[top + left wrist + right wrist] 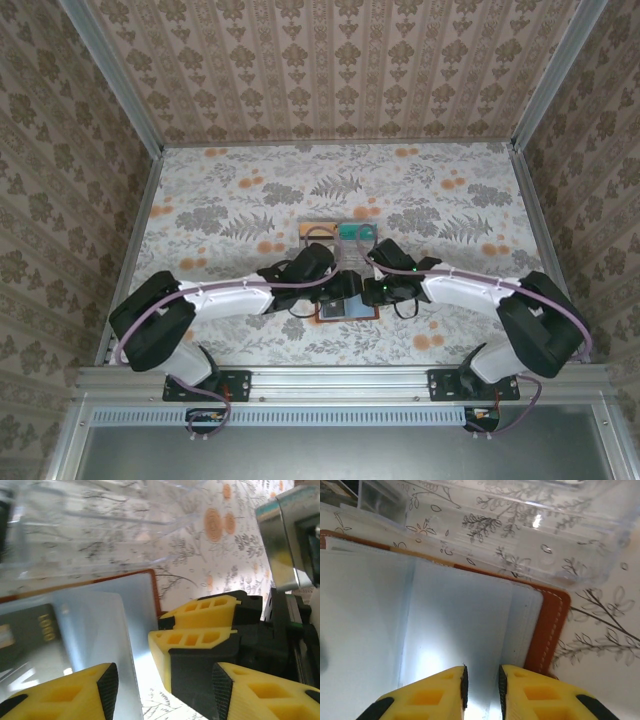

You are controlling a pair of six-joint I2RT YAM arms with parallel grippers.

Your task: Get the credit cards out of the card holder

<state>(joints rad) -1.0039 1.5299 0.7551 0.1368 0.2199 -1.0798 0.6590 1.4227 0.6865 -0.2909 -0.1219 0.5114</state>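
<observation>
The right gripper hangs over the right part of the open card holder. Its yellow fingers are drawn almost together, with only a narrow slit between them above the stacked grey-blue pocket edges; whether they pinch a pocket layer or a card there I cannot tell. The left gripper is spread wide and holds nothing. Its two fingers straddle the right gripper's fingertips, which crowd the space just beside the holder's brown rim, so the two arms meet nose to nose over it. A black card with a small gold mark lies in the holder's left pocket, partly under the pale flap. The holder lies flat on the flowered table, close to the arms' bases and near the middle of the near edge. Just beyond its far edge stands a clear plastic tray. In the overhead view a teal card and an orange-brown one lie in it, side by side.
</observation>
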